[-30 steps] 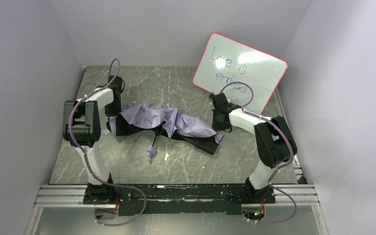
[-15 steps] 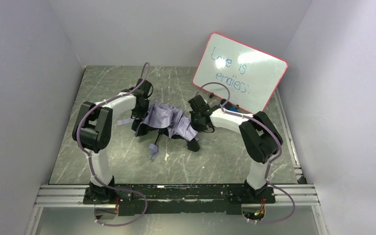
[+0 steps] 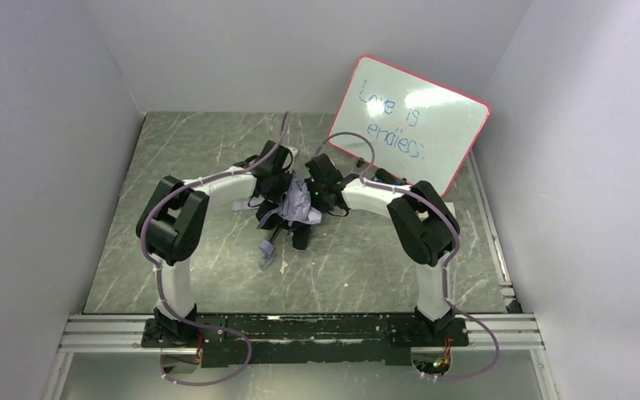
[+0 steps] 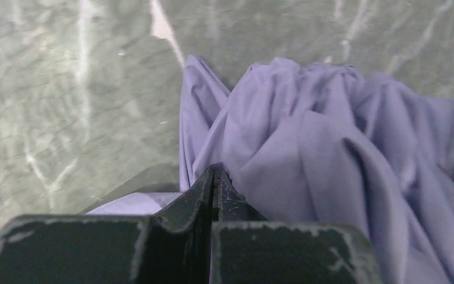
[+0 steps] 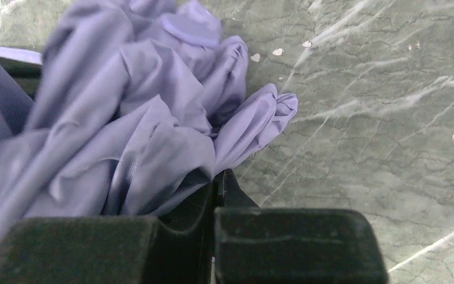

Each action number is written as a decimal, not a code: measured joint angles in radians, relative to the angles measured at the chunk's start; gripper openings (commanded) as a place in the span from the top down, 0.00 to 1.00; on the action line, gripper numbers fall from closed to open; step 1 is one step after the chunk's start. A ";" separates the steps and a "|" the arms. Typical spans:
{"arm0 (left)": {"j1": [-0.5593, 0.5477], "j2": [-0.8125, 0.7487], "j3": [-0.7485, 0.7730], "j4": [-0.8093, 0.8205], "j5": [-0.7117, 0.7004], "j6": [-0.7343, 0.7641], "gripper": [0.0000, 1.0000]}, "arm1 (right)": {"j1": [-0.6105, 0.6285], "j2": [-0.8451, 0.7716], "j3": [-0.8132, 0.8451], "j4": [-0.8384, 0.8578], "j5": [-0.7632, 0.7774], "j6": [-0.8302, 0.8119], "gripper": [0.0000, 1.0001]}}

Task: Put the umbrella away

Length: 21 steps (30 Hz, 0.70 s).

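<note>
— Which step is in hand now?

— I judge it is the gathering of the canopy. I begin from the left of the top view. The left gripper (image 3: 277,193) has its jaws pressed together on a fold of the lavender fabric, at the left side of the bundle. In its wrist view the fingers (image 4: 204,189) lie flat against each other, with the cloth coming out just at their tips.

— And where is the umbrella itself?

— The umbrella (image 3: 297,205) lies on the table (image 3: 367,267) in the centre of the frame, crumpled into a small heap between both grippers. Its pale handle (image 3: 267,254) lies just below the heap, toward the lower edge. At the right of the heap, the right gripper (image 3: 320,195) also has its jaws closed, pinching the fabric.

— What does the next move call for?

— The heap looks loose, so I think the fabric must be pressed or wound around the shaft, and then the strap must be found. I cannot see the strap here.

— What differs from one second before?

— Then the canopy was stretched wide across the middle, with the grippers well apart at its two ends. Now they have come together and the cloth is bunched. The whiteboard (image 3: 408,117) in the upper right has not moved.
</note>
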 measured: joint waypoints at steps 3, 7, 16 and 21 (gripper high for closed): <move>-0.037 -0.002 -0.018 0.040 0.023 0.024 0.95 | 0.000 0.001 0.000 0.005 -0.011 0.001 1.00; -0.064 -0.009 -0.035 0.064 0.027 0.056 0.95 | 0.003 -0.003 -0.008 0.013 -0.013 0.002 1.00; -0.108 -0.014 -0.012 0.016 -0.007 0.069 0.73 | 0.051 -0.144 -0.197 0.044 0.074 0.052 0.86; -0.111 -0.040 0.039 -0.020 -0.056 0.066 0.62 | 0.068 -0.239 -0.277 -0.016 0.156 0.050 0.79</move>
